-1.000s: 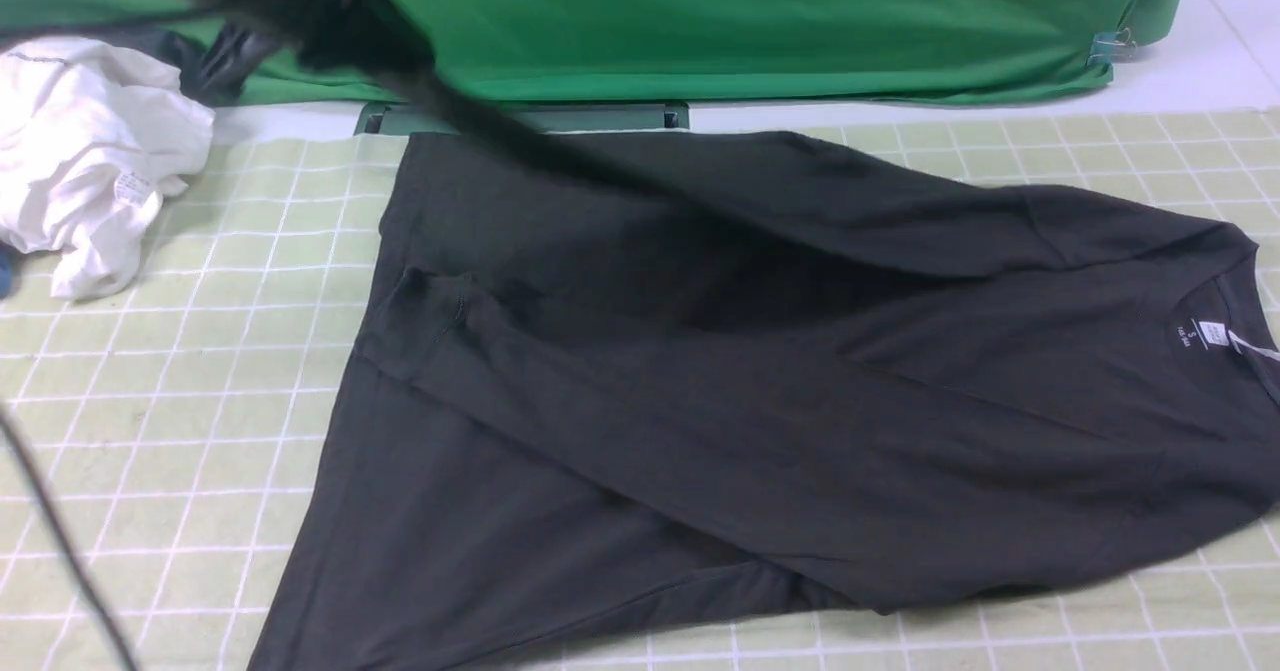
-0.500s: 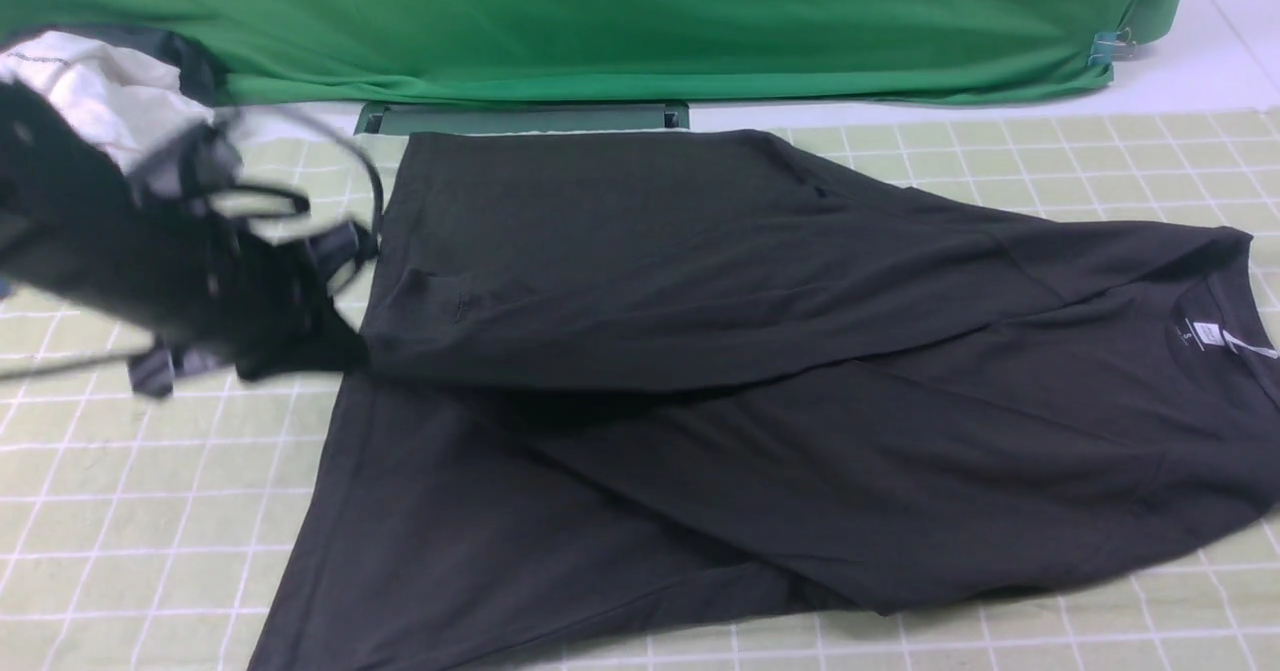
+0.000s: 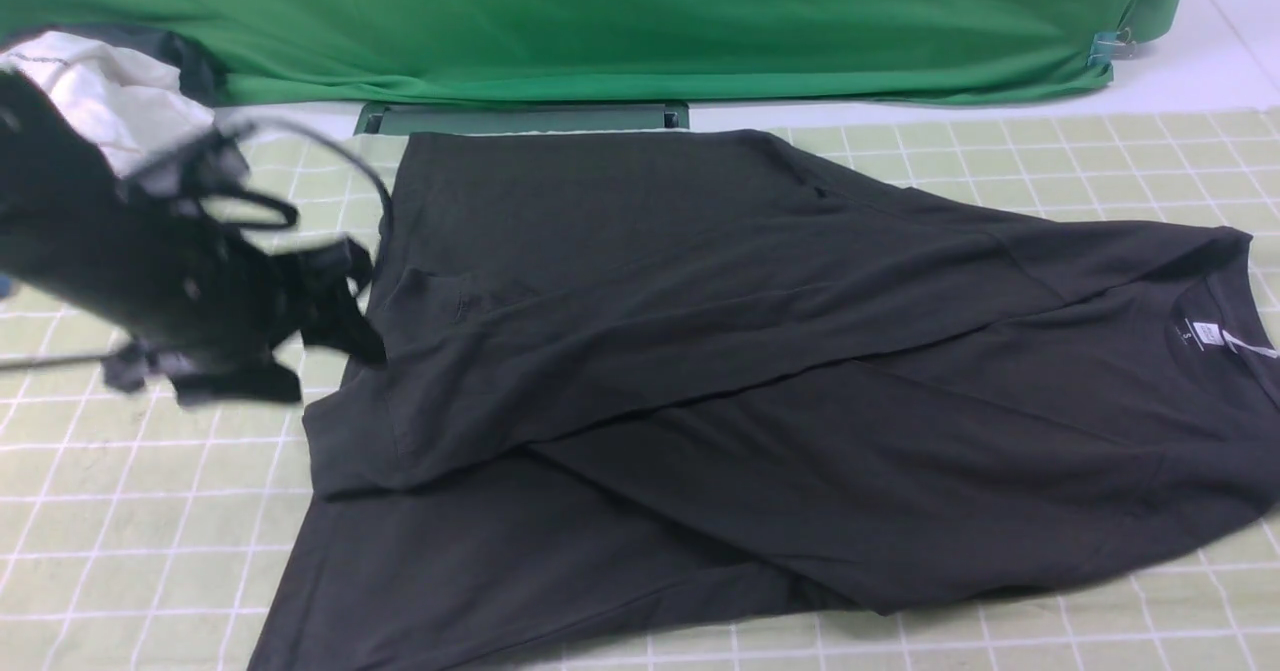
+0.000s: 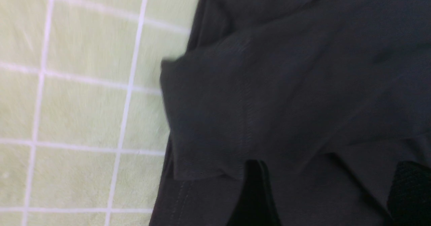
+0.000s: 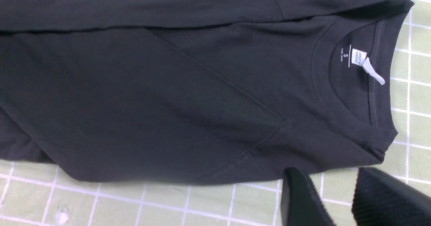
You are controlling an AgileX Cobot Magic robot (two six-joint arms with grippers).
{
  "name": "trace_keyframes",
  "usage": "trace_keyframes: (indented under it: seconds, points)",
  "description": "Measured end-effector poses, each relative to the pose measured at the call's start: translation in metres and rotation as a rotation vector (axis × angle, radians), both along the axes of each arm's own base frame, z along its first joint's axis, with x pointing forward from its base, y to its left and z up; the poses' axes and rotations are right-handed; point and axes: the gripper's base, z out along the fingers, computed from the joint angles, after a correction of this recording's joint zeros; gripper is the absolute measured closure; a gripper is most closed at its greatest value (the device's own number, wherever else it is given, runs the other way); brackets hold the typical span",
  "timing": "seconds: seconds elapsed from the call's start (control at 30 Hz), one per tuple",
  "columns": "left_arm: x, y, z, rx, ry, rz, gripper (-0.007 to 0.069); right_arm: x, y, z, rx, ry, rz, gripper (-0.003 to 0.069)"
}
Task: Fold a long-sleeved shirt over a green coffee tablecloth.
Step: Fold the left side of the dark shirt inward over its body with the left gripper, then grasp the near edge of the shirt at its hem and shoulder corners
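The long-sleeved shirt (image 3: 750,371) is black and lies partly folded on the green coffee tablecloth (image 3: 150,511), collar and white neck label (image 3: 1208,333) to the right. A folded-over layer ends in a loose corner (image 3: 330,451) at the shirt's left side. My left gripper (image 3: 350,301) hovers just left of that fold, blurred. In the left wrist view its fingers (image 4: 256,192) stand wide apart over the shirt (image 4: 286,101) with nothing between them, so the left gripper (image 4: 331,185) is open. My right gripper (image 5: 330,175) is open over bare tablecloth (image 5: 208,202), just off the shirt's shoulder edge (image 5: 336,152).
A crumpled white garment (image 3: 110,101) lies at the back left, partly behind my left arm. A plain deep-green drape (image 3: 650,21) hangs along the back, with a dark green bar (image 3: 520,116) at its foot. A thin cable (image 3: 330,151) loops above the left gripper.
My left arm swung the shirt's far layer down toward the left side, then the gripper opened and let it go. The freed corner dropped forward onto the shirt.
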Motion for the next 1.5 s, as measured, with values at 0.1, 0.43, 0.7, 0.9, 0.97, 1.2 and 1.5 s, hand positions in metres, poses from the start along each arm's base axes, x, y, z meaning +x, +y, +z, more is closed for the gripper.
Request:
trace_keyframes:
  seconds: [0.1, 0.43, 0.7, 0.9, 0.97, 1.2, 1.5]
  points:
    - [-0.005, 0.001, 0.023, 0.016, -0.039, -0.012, 0.0102, 0.0, 0.0, 0.0, 0.0, 0.0, 0.0, 0.0419]
    - [-0.083, 0.004, -0.038, 0.087, 0.303, -0.064, 0.0147, 0.0, 0.0, 0.0, 0.001, 0.0, 0.001, 0.0419]
    - [-0.115, 0.007, -0.094, 0.112, 0.321, -0.001, 0.0219, 0.0, 0.002, 0.0, 0.028, 0.004, 0.0, 0.0419]
    - [-0.11, 0.006, -0.095, 0.091, 0.26, 0.043, 0.0226, 0.0, 0.002, 0.0, 0.033, 0.005, 0.001, 0.0419]
    - [-0.107, 0.006, -0.096, 0.078, 0.247, 0.062, 0.0226, 0.0, 0.002, 0.0, 0.032, 0.005, 0.002, 0.0419]
    - [-0.102, 0.003, -0.106, 0.056, 0.275, 0.043, 0.0236, 0.0, 0.003, 0.0, 0.034, 0.004, 0.002, 0.0419]
    - [-0.099, 0.001, -0.105, 0.034, 0.271, -0.001, 0.0435, 0.0, 0.003, 0.0, 0.042, 0.001, 0.003, 0.0419]
